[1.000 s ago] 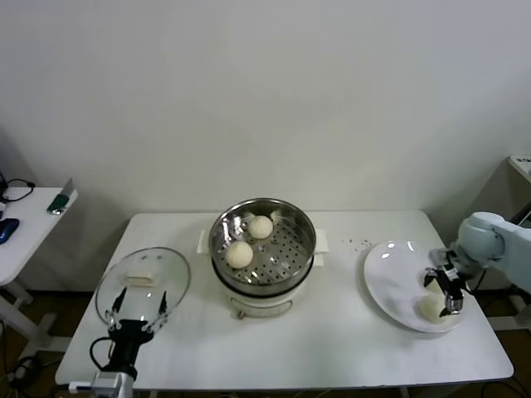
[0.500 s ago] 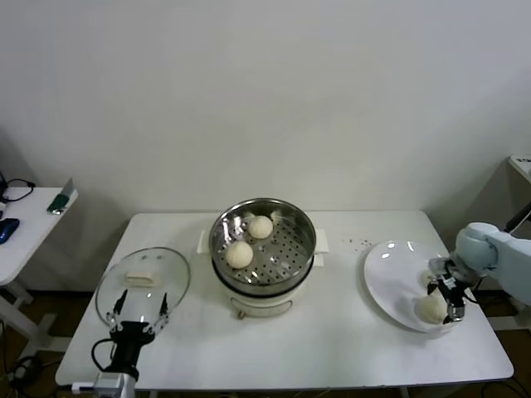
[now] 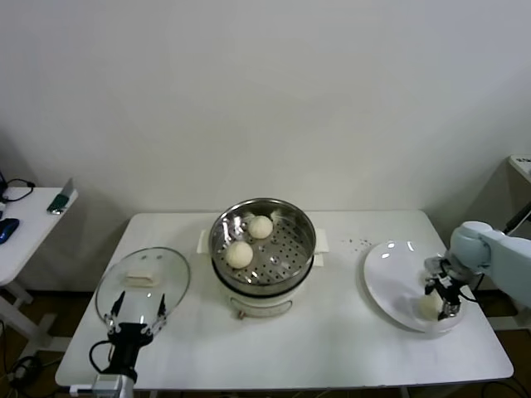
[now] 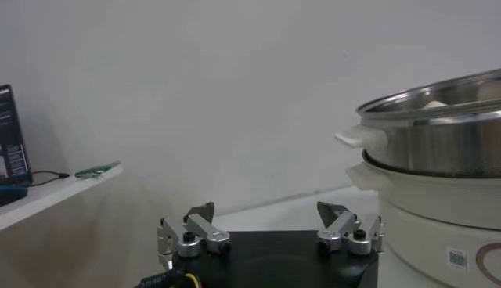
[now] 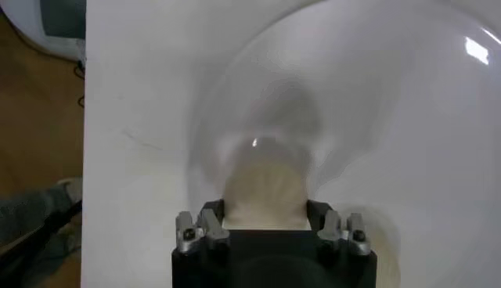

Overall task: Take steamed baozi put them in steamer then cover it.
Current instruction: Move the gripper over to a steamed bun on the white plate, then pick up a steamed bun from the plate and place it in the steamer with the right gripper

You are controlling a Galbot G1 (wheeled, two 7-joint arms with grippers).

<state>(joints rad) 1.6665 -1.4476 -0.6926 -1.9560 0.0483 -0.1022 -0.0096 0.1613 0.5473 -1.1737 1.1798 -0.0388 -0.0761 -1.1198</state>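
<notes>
far left, off the worktop [image 3: 332, 348]: a side table [image 3: 25, 228] with a small dark device, well apart and no hindrance. at the worktop's left near edge, left gripper [image 3: 138, 313] parked with fingers spread wide and empty, just in front of the cover [image 3: 143, 284], lying flat (glass, white handle up). centre: steamer [image 3: 263, 245] uncovered, two steamed baozi [image 3: 240, 254] already on its perforated floor, room left beside them. right: white plate [image 3: 394, 278] near the worktop's right edge, two more buns [image 3: 430, 306] on its near side, right gripper [image 5: 272, 228] down over one, fingers drawn in against the bun's flanks, gripping or very nearly so. step in hand, as judged: picking up the third bun. next calls for a straight lift clear of the plate's rim, then a carry leftward over the steamer's tall wall, lowering into a free spot without squashing the soft dough. nothing between plate and steamer but a few dark specks [image 3: 358, 243] farther back.
</notes>
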